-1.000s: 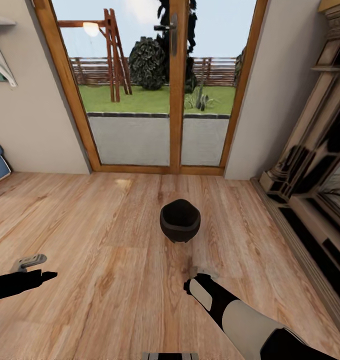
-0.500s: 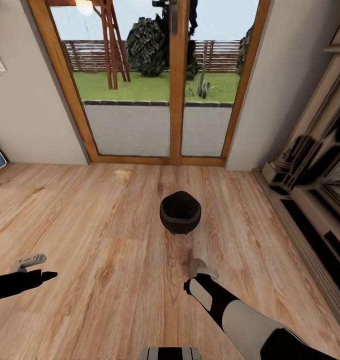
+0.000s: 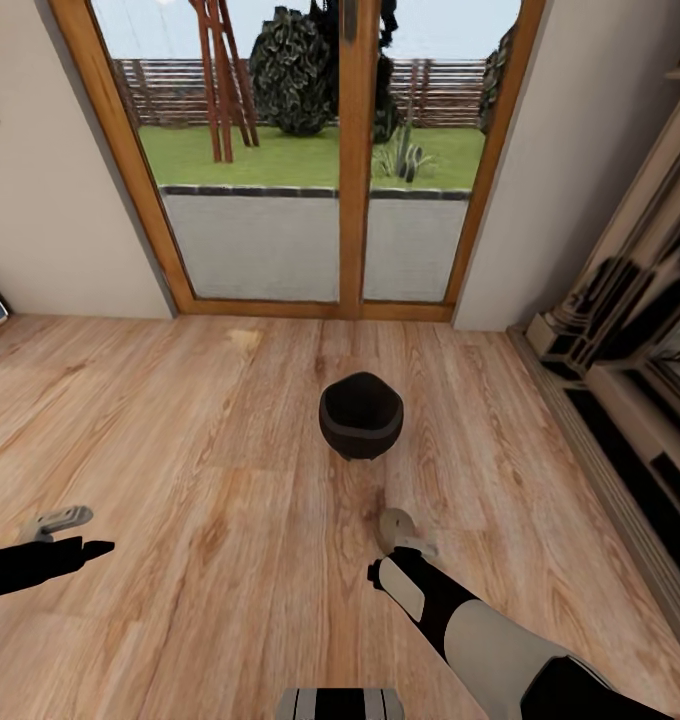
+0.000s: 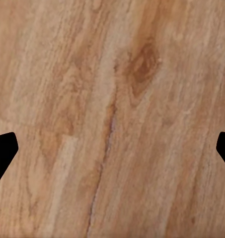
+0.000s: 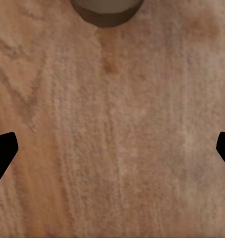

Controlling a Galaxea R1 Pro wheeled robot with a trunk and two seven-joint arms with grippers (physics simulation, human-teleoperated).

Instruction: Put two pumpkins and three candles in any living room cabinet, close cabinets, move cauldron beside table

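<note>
One cauldron (image 3: 360, 415) sits upright on the wood floor (image 3: 180, 420), centred before the glass doors (image 3: 310, 160). My right gripper (image 3: 398, 528) hangs near it, apart, and my left gripper (image 3: 65, 530) well aside. I see both spread wide, empty.

We see even, bright daylight coming through the glass doors (image 3: 345, 160), only a faint soft shadow on the wood floor (image 3: 200, 420) beneath the cauldron (image 3: 360, 415), lines bowing away from the doors toward the frame edges, and both wrist views soft and smeared.
</note>
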